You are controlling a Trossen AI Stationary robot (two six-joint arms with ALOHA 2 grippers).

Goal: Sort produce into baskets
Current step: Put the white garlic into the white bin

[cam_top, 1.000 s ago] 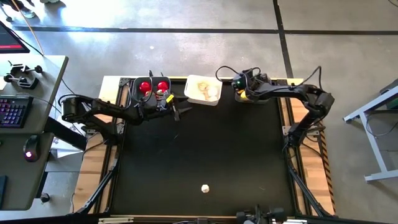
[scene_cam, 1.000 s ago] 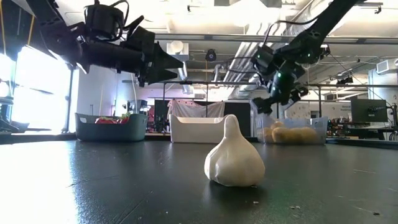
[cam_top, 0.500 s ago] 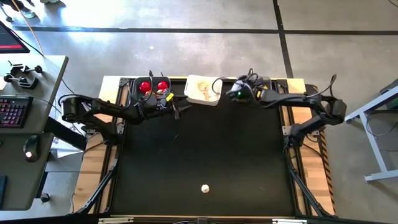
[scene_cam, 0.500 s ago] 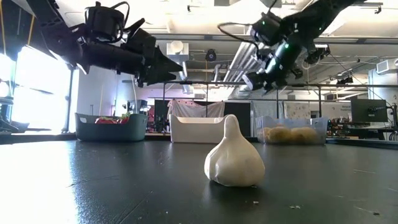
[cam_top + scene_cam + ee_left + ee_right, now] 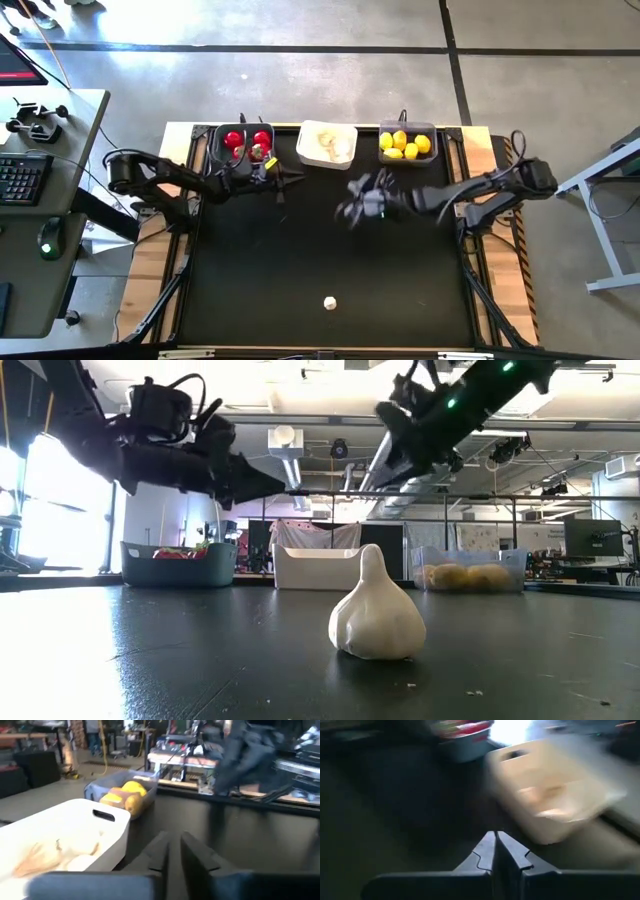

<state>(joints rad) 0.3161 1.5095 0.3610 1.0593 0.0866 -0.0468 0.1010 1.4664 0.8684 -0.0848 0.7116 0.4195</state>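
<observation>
High view: one garlic (image 5: pixel 330 302) left loose on counter (image 5: pixel 250 280), well short of white bin (image 5: pixel 327 145), straight out from it. Tomato bin (image 5: pixel 246 142) and lemon bin (image 5: pixel 405 143) flank white bin. Right claw (image 5: pixel 352 211) shut, empty, between white bin and garlic. Left claw (image 5: pixel 292 177) near-shut, empty, beside tomato bin. Step: fetching last garlic. Next move calls for opening right claw, descending over bulb.

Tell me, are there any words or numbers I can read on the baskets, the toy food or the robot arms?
None can be read.
The white basket, the two grey baskets, the garlic bulb and both arms carry no visible writing.
Posters on the room's far wall are too small to read.
</observation>
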